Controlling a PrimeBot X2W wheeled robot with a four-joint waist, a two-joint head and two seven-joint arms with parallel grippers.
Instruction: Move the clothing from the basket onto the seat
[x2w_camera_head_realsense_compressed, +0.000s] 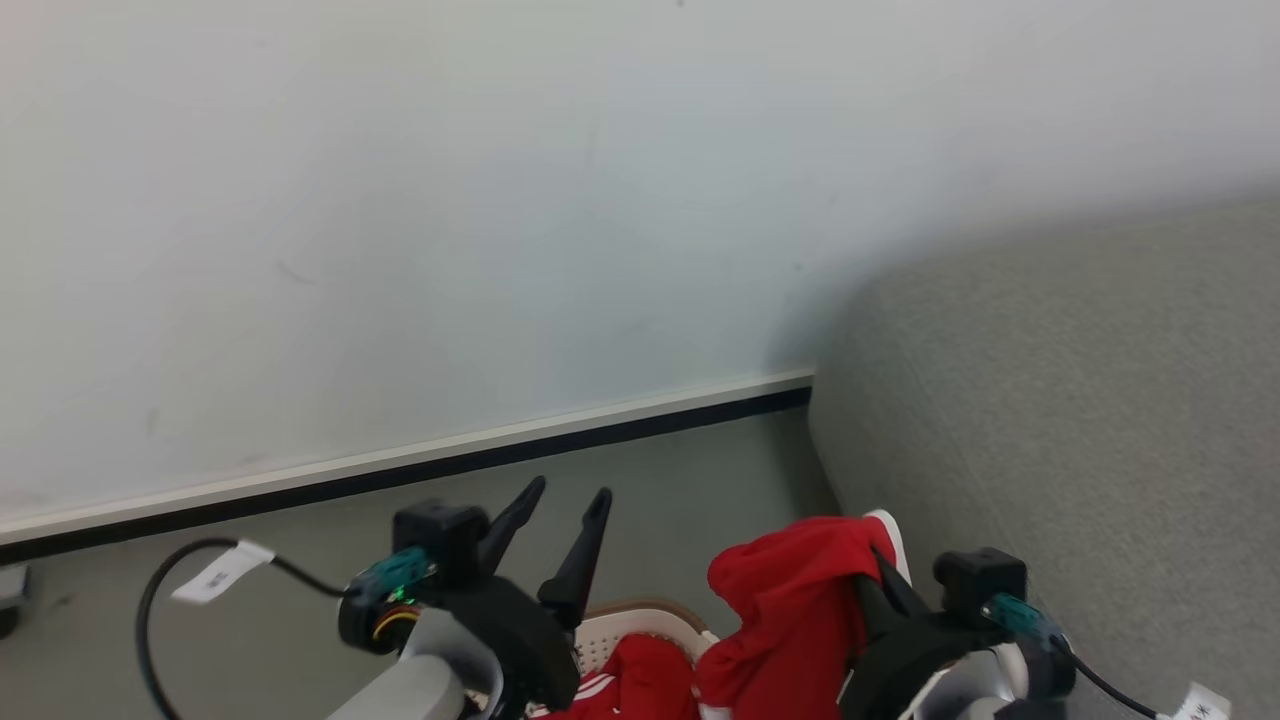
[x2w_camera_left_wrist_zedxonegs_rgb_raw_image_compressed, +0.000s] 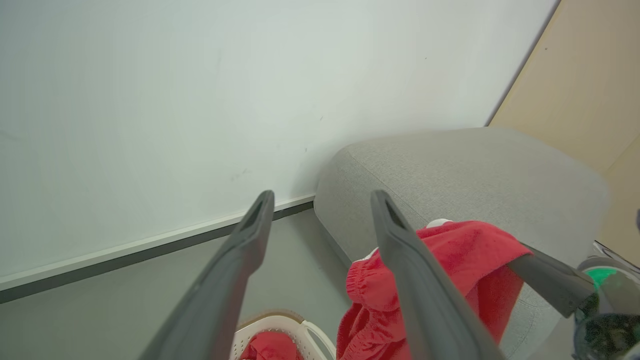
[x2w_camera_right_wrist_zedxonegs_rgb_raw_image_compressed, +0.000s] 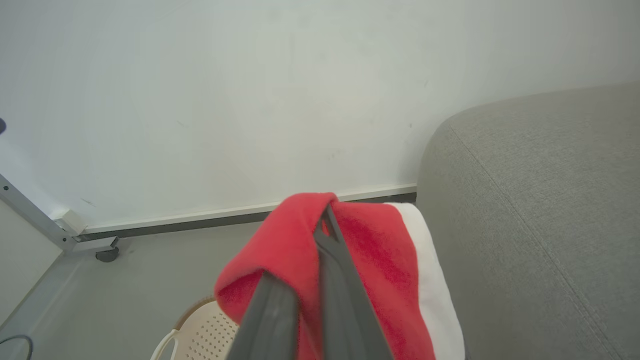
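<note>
The head view looks forward and down at the wall (x2w_camera_head_realsense_compressed: 400, 200), the floor (x2w_camera_head_realsense_compressed: 650, 460) and the sofa (x2w_camera_head_realsense_compressed: 1080, 400). Each wrist view looks along its fingers (x2w_camera_left_wrist_zedxonegs_rgb_raw_image_compressed: 220, 290), very near the red clothing (x2w_camera_head_realsense_compressed: 790, 600). All three share wall, sofa and basket (x2w_camera_head_realsense_compressed: 640, 625).

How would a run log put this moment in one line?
right gripper: shut on red garment, lifted | left gripper: open, empty | basket: clothing inside | seat: nearby

Red, cream and a whole lot of grey
The clothing (x2w_camera_head_realsense_compressed: 790, 600) is bright red with a white band, the basket (x2w_camera_head_realsense_compressed: 630, 632) is cream-white with tiny dotted holes and a brown rim, the seat (x2w_camera_head_realsense_compressed: 1080, 400) is plain grey weave, floor (x2w_camera_head_realsense_compressed: 650, 470) grey too, wall (x2w_camera_head_realsense_compressed: 500, 200) pale white.
</note>
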